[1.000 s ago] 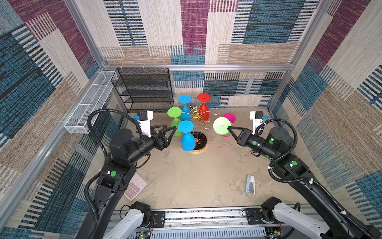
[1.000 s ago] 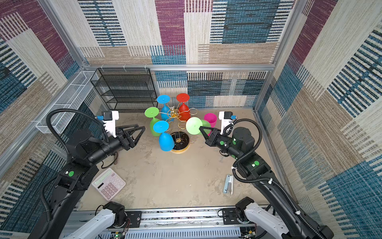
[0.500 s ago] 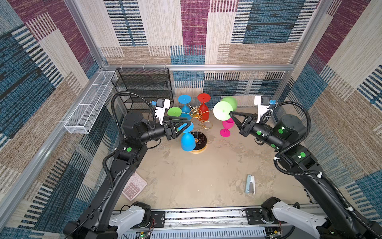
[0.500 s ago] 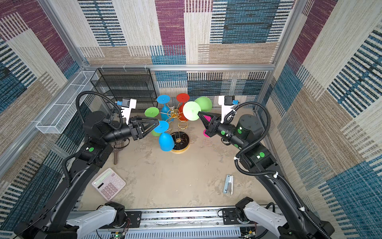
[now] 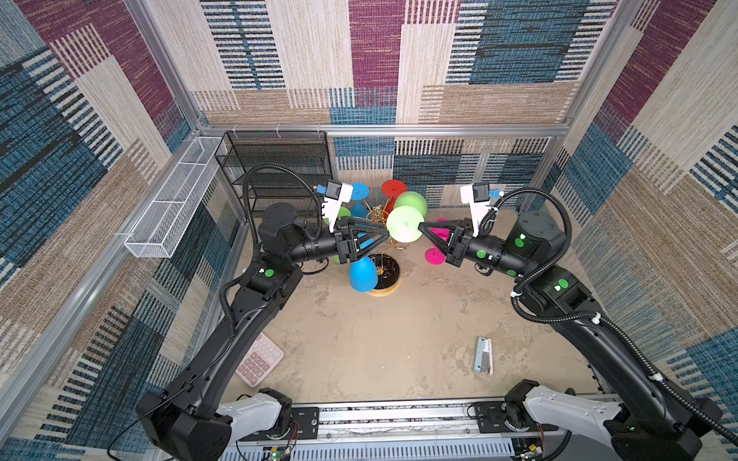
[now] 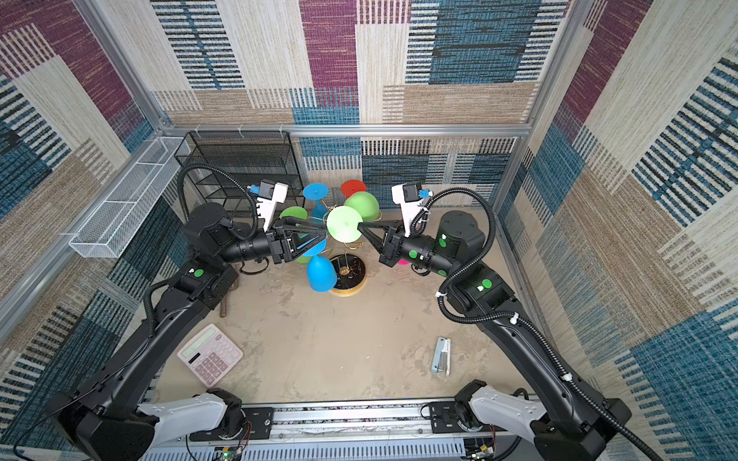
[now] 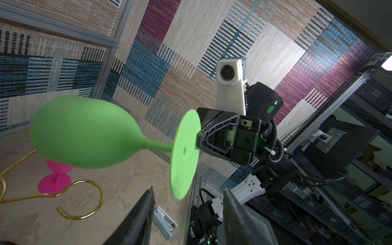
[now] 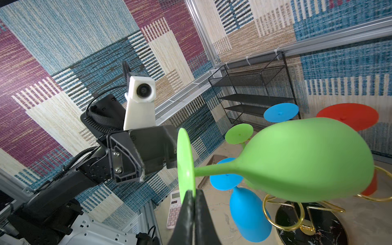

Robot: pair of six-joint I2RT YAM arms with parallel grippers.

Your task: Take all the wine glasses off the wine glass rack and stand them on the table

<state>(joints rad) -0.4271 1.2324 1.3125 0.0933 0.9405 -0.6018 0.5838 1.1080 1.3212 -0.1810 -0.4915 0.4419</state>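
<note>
My right gripper (image 5: 420, 228) (image 8: 192, 192) is shut on the rim of the round foot of a light green wine glass (image 5: 405, 223) (image 6: 345, 223) (image 8: 307, 161). The glass lies on its side in the air above the wine glass rack (image 5: 385, 275) (image 8: 284, 212), clear of its gold arms. My left gripper (image 5: 386, 236) (image 7: 188, 188) is open at the opposite edge of the foot (image 7: 185, 152), its fingers (image 7: 146, 212) either side of that rim. Blue (image 5: 362, 273), red (image 5: 393, 186) and green (image 5: 341, 213) glasses hang on the rack.
A pink glass (image 5: 435, 255) stands on the table under my right gripper. A black mesh shelf (image 5: 279, 167) and a white wire basket (image 5: 171, 207) are at the back left. A pink calculator (image 5: 259, 359) and a stapler (image 5: 483, 355) lie near the front.
My right gripper has carried the green glass up and left, tipping it onto its side. My left arm has risen and swung right to the glass's foot, its jaws narrowing.
</note>
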